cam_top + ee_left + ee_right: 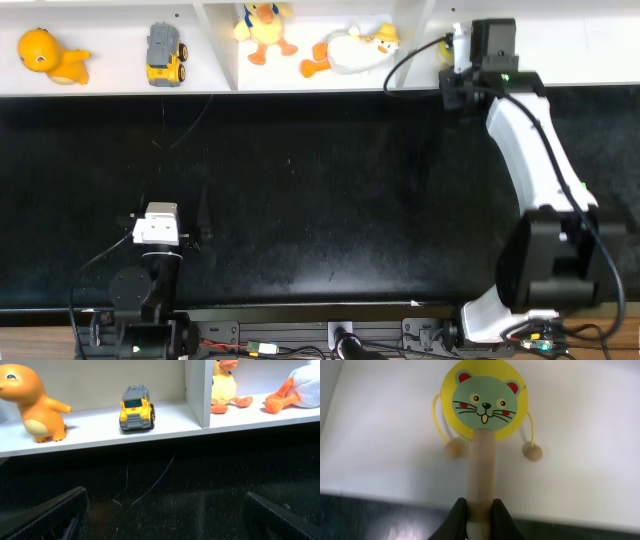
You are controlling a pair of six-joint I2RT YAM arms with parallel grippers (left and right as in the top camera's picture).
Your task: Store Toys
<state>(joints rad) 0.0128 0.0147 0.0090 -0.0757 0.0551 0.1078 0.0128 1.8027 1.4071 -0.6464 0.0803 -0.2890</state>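
Observation:
A wooden rattle drum (485, 405) has a yellow rim, a green cat face and two beads on strings. My right gripper (480, 509) is shut on the end of its handle (481, 465). The drum lies over the white floor of the shelf's rightmost compartment (580, 460); I cannot tell whether it touches. From above, the right gripper (457, 62) is at the shelf's front edge, far right. My left gripper (165, 510) stands open and empty over the black table, low at the left (158, 226).
The white shelf (300, 88) holds an orange dinosaur (50, 55), a yellow and grey truck (165, 52), a yellow duck plush (265, 30) and a white goose plush (355, 50). Dividers (220, 40) split it into compartments. The black table (330, 190) spreads between the arms.

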